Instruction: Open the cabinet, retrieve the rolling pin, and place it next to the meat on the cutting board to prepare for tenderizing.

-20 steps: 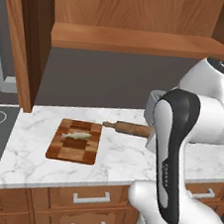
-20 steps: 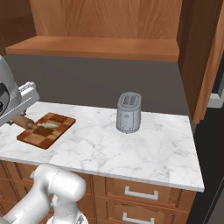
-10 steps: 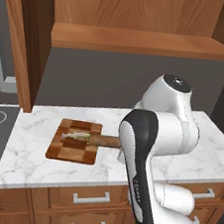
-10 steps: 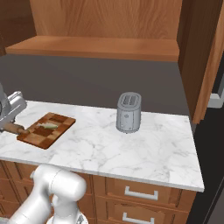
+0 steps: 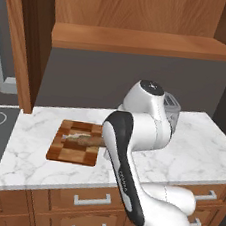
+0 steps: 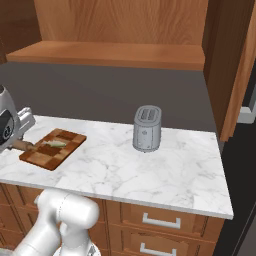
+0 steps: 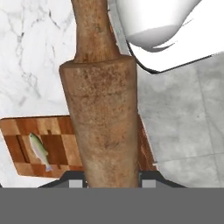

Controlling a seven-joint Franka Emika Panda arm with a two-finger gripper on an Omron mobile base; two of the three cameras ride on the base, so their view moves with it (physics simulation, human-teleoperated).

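Gripping the slim brown wooden rolling pin [image 7: 103,109], the gripper [image 7: 111,177] hangs above the checkered wooden cutting board [image 5: 62,151]; hand view reveals the pale fish-shaped meat [image 7: 38,151] at eight o'clock.

Glossy white arm [image 5: 130,152] of rounded shells — dark joint bands, black cap on top.

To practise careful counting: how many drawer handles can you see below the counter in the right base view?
2. One drawer handle sits just under the marble counter, right of centre; a second handle lies below it at the bottom edge, partly cut off. The robot's body may hide others further left.
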